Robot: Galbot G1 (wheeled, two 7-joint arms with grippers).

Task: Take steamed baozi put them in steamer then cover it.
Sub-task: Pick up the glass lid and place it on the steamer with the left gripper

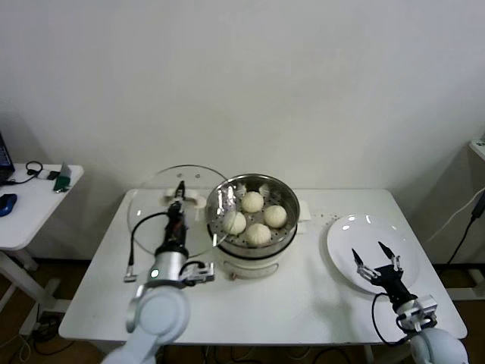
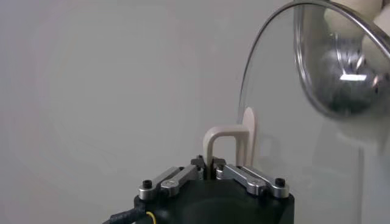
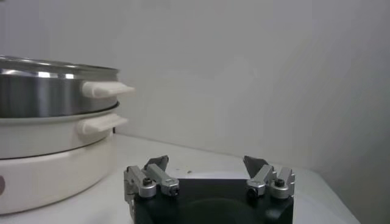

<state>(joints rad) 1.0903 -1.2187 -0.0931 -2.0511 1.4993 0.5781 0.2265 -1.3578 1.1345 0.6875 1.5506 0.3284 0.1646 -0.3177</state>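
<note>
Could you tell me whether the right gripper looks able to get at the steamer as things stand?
Probably yes: the right gripper hangs open over the plate, and only bare table lies between it and the steamer. The left gripper holds the lid on the far side.

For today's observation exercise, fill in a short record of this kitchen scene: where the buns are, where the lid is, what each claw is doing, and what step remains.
buns: four, all inside the steamer
lid: held tilted at the steamer's left side, overlapping its rim, not yet seated
left claw: shut on the lid's handle
right claw: open, empty, over the white plate
plate: no buns on it
step remaining: set the lid on the steamer
</note>
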